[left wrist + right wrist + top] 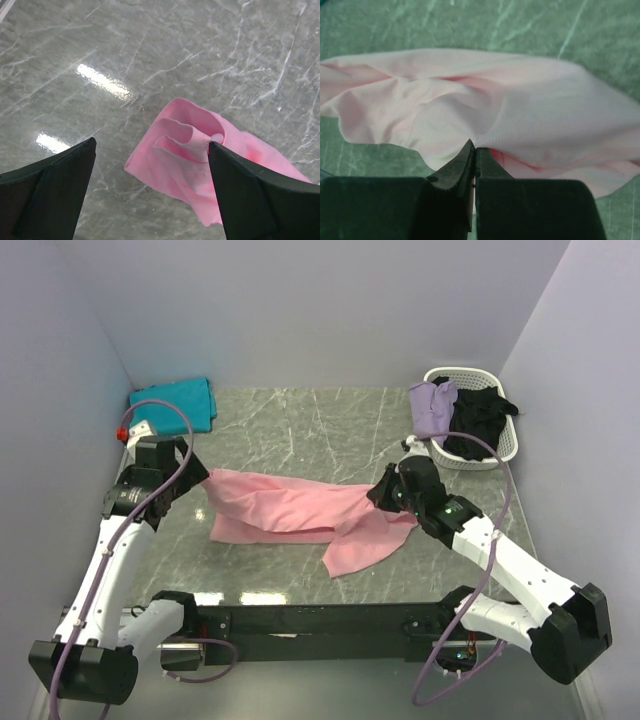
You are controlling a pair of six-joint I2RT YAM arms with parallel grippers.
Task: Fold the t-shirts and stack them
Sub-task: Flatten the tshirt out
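Mid-counter, the pink t-shirt (pixel 300 508) lies crumpled between both arms. On the right gripper (pixel 474 150) the jaws pinch its cloth; on the left gripper (pixel 151 145) they stand spread, a corner touching one finger. Flattening for the fold seems in hand; next, the left must close on that corner.

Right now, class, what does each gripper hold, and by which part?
The right gripper pinches the pink t-shirt by a cloth edge; the left gripper is open, gripping nothing.
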